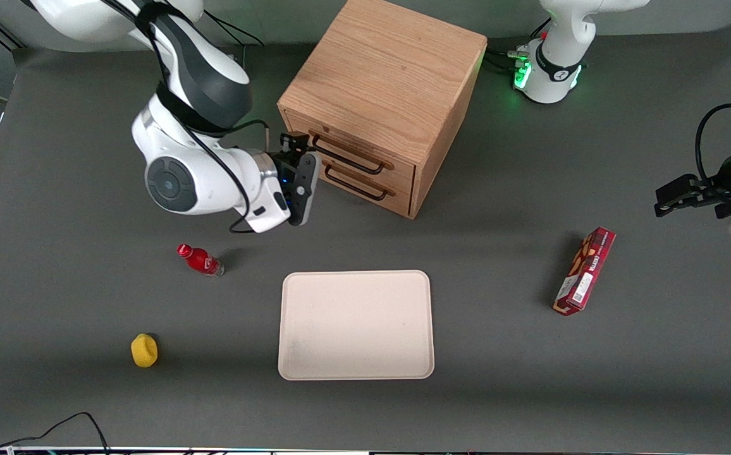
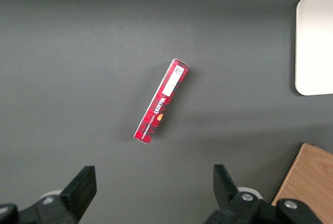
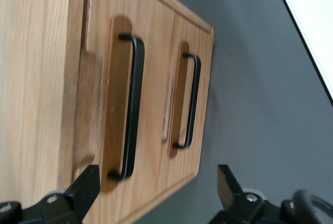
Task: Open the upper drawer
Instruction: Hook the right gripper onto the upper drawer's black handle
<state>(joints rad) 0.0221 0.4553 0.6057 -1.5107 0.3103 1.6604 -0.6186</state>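
Note:
The oak cabinet (image 1: 378, 69) stands at the back middle of the table, its front turned toward the working arm's end. The upper drawer (image 1: 365, 150) sits level with the lower drawer (image 1: 365, 183), and its long black bar handle (image 1: 346, 156) lies across it. My gripper (image 1: 296, 151) hovers in front of the cabinet, close to the handle's end nearest the working arm, not touching it. In the right wrist view the upper handle (image 3: 132, 107) and the lower handle (image 3: 192, 101) show close ahead. The gripper (image 3: 156, 193) is open, with nothing between its fingers (image 3: 86, 187).
A cream tray (image 1: 356, 325) lies nearer the front camera than the cabinet. A red bottle (image 1: 201, 260) and a yellow object (image 1: 144, 351) lie toward the working arm's end. A red box (image 1: 585, 272) lies toward the parked arm's end.

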